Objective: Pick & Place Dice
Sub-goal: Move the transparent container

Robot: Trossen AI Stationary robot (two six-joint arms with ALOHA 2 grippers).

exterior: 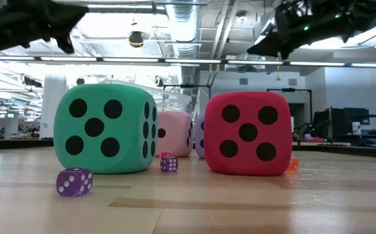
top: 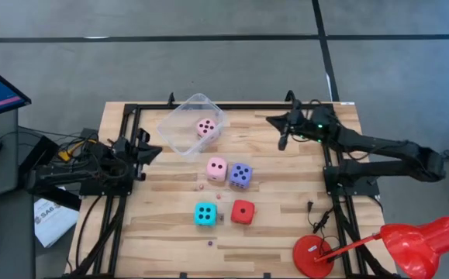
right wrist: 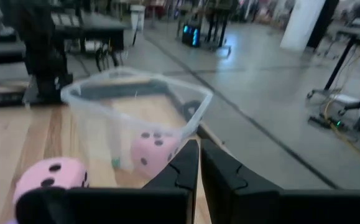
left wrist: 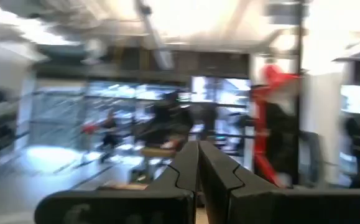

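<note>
- Dice seen from overhead: one pale pink die point(top: 206, 127) sits inside a clear plastic tub point(top: 179, 129) at the far side of the wooden slat table point(top: 286, 225); a second pink die point(top: 217, 168) touches a violet-blue die point(top: 240, 175) at mid-table, with a cyan die point(top: 205, 214) and a red die point(top: 243, 211) side by side nearer the front edge. All are soft-looking cubes with rounded corners and dark pips.
- Overhead again, the left gripper point(top: 148, 152) is raised above the table's left edge and the right gripper point(top: 280, 124) hangs over the far right corner, well apart from every die; a red lamp point(top: 418, 240) stands at the front right.
- Table-level view: the cyan die point(exterior: 104, 128) and red die point(exterior: 247, 133) each show a five-pip face, a pink die point(exterior: 176, 133) behind them; tiny translucent purple dice point(exterior: 75, 182) lie on the boards.
- Left wrist view: the left gripper point(left wrist: 198, 163) has its dark fingers pressed together, holding nothing.
- Right wrist view: the right gripper point(right wrist: 199, 163) is likewise closed and empty, facing the tub point(right wrist: 136, 99), with one pink die point(right wrist: 153, 151) inside and another point(right wrist: 54, 177) outside it.
</note>
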